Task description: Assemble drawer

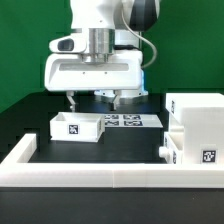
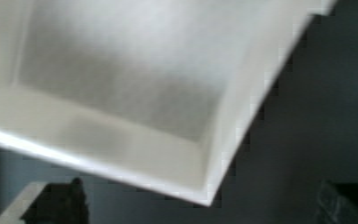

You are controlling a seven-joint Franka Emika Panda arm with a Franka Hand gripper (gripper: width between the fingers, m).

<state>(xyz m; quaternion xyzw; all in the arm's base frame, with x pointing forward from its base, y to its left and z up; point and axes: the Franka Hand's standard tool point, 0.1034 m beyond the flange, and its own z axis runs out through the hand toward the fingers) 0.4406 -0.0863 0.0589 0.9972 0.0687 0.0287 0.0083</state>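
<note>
A small white open-topped drawer box [image 1: 76, 126] with a marker tag on its front lies on the black table at the exterior view's left. It fills most of the wrist view [image 2: 123, 80], blurred, with one corner near the middle. My gripper [image 1: 94, 100] hangs just above and behind the box, jaws wide apart and empty. In the wrist view my gripper [image 2: 211, 205] shows only as two dark fingertips [image 2: 60, 200] at the picture's edge, apart from the box. A larger white drawer housing [image 1: 196, 128] with a tag stands at the exterior view's right.
The marker board [image 1: 126, 121] lies flat on the table behind the box, under the gripper. A low white wall [image 1: 100, 178] borders the table at the front and runs up the left side. A green backdrop stands behind.
</note>
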